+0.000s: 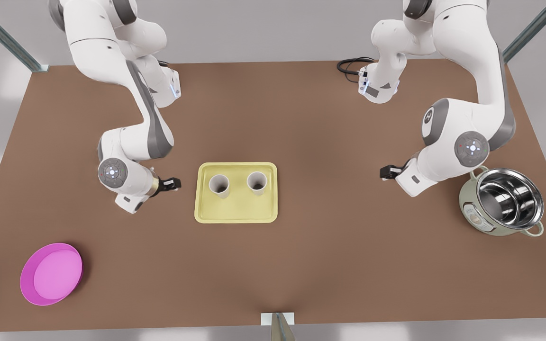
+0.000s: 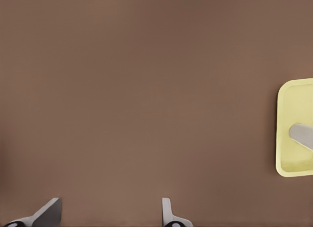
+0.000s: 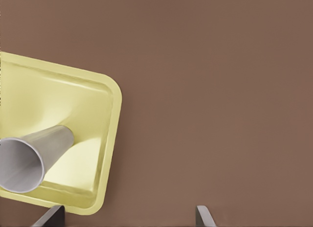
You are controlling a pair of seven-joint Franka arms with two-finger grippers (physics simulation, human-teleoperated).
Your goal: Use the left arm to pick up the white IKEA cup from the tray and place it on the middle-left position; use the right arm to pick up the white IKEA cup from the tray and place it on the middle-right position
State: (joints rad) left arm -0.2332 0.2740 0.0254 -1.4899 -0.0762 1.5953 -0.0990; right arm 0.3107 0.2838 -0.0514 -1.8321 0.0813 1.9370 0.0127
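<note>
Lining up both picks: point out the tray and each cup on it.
tray [image 1: 236, 211], front view, bare floor near its front rim.
cup on the front view's left [image 1: 219, 185], front view, its rim.
cup on the front view's right [image 1: 257, 183], front view, its rim.

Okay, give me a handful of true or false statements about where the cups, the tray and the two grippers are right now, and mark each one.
1. Both white cups stand upright on the yellow tray. True.
2. The left gripper is shut on a cup. False: it is open and empty, beside the tray on the front view's left.
3. The right gripper hovers over bare table, apart from the tray. True.
4. The magenta bowl sits on the tray. False: it rests on the table near the front view's lower left corner.
5. A metal pot stands near the right arm. True.
</note>
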